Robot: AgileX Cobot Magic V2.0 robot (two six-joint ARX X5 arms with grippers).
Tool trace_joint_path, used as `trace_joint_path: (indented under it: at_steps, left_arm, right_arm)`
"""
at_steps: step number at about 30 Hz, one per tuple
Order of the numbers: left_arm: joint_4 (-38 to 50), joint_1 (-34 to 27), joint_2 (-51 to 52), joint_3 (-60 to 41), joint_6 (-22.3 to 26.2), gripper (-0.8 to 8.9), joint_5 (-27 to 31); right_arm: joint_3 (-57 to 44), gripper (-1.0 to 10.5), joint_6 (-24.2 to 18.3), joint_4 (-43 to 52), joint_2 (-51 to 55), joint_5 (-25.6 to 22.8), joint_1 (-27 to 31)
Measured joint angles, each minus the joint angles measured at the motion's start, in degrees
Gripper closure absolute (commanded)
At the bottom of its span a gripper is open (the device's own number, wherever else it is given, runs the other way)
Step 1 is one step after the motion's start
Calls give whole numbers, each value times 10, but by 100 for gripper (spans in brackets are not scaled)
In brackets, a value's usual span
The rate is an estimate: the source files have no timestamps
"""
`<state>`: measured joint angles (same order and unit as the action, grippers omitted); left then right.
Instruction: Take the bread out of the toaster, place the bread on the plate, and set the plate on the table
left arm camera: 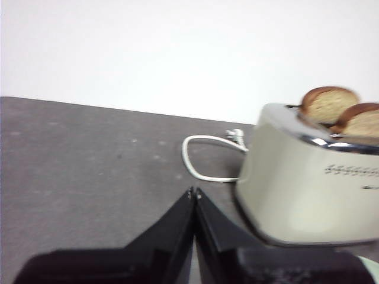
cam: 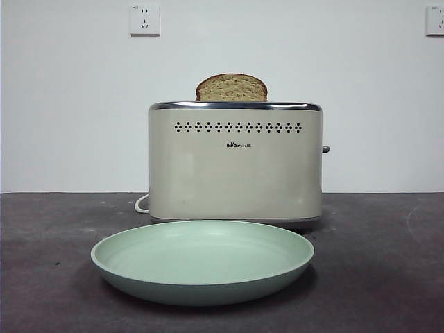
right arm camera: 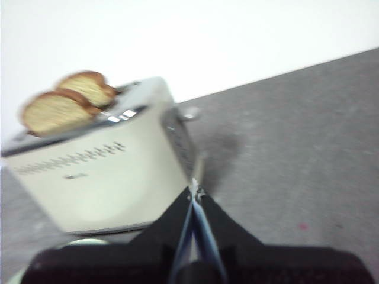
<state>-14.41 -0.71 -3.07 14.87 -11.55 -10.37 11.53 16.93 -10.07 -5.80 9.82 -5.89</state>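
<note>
While the bread sits in the toaster, both grippers hover clenched, clear of it.

Each claw has two black tapered jaws.

The place looks like a test room or a lab set up as a small kitchen scene, not a real home kitchen. The wall behind is plain white and bare, with only two white power sockets high on it. The worktop is a dark grey matte surface with pale scuffs. On it stand only a cream toaster with a white cord and a mint-green plate.
</note>
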Motion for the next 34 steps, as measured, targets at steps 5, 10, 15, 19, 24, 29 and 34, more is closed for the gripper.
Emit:
trace_joint_path:
  at_steps: [5,10,15,19,24,29,34]
  left_arm:
    - [-51,0,-51,75,-3,821,-53]
    - [-113,0,-113,160,6,821,-125]
    - [-184,0,-175,239,32,821,-206]
    - [-258,0,-215,298,62,821,-249]
    - [-327,0,-236,339,100,821,-268]
    - [-338,0,-237,341,111,816,-270]
    - [-342,0,-237,341,111,604,-272]
  right_arm:
    - [96,958,-1,-75,-84,68,0]
    - [213,958,-35,-177,-181,156,0]
    - [326,958,-91,-311,-271,202,0]
    - [393,958,-145,-412,-325,216,0]
    - [430,958,-202,-488,-353,217,-1]
    - [430,940,-220,-495,-354,217,-1]
    - [430,600,-223,-495,-354,217,-1]
